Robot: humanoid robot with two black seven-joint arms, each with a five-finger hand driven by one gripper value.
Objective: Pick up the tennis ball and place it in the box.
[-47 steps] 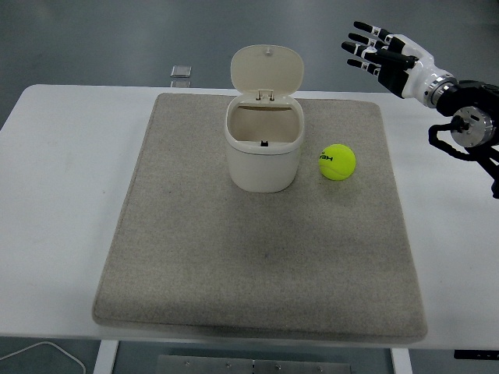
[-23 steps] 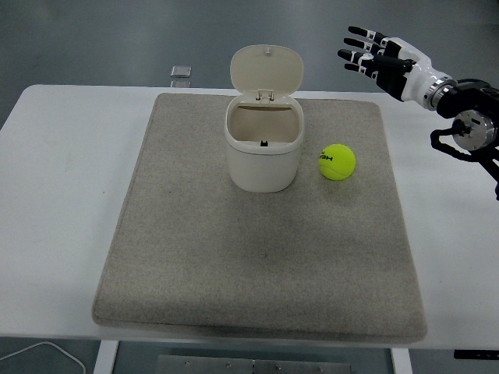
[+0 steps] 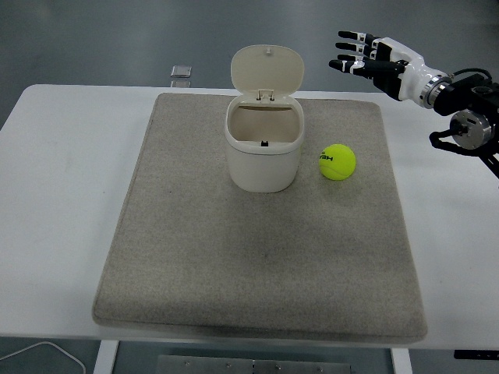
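Tabletop [image 3: 62, 195]: one, white, carrying everything else.
Mat [image 3: 261, 234]: one, grey, lying flat and covering most of the middle of the tabletop.
Bin [image 3: 263, 144]: one, cream, upright on the far half of the mat; its hinged lid [image 3: 267, 70] stands open at the back. What shows of the inside is bare, apart from a small dark mark on its front wall.
Right hand [image 3: 374, 62]: one in view, coming in from the right edge and held in the air above the mat's far right corner; its fingers [image 3: 348, 51] are spread wide and hold nothing.
Ball [image 3: 337, 162]: one, yellow-green, resting on the mat just to the right of the bin, apart from it and well below the hand.
Small grey object [image 3: 181, 72]: one, at the tabletop's far edge, beyond the mat.
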